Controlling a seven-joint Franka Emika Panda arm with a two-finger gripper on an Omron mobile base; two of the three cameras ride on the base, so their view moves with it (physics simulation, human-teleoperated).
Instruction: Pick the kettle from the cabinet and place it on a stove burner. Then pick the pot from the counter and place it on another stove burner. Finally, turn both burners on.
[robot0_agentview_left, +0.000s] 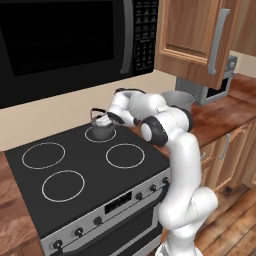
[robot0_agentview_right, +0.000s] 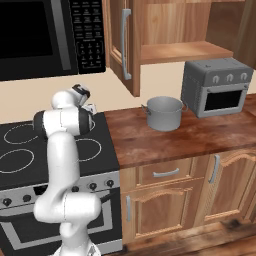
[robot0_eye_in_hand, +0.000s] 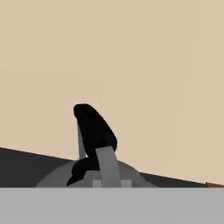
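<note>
- One of three stages is near completion: the kettle (robot0_agentview_left: 101, 129) sits directly below the gripper (robot0_agentview_left: 103, 120), on the rear burner ring of the cooktop (robot0_agentview_left: 75, 165).
- The cabinet (robot0_agentview_right: 165, 50), up and to the gripper's right, stands open with its shelf bare.
- The pot (robot0_agentview_right: 164, 113) is on the counter (robot0_agentview_right: 175, 140), well off to the gripper's right, untouched; its transfer is outstanding.
- The gripper is clenched on the kettle's black handle (robot0_eye_in_hand: 94, 131); release appears not yet made.
- The front knobs (robot0_agentview_left: 152, 188) lie well below and toward the robot; judged not yet turned, though their setting cannot be read.
</note>
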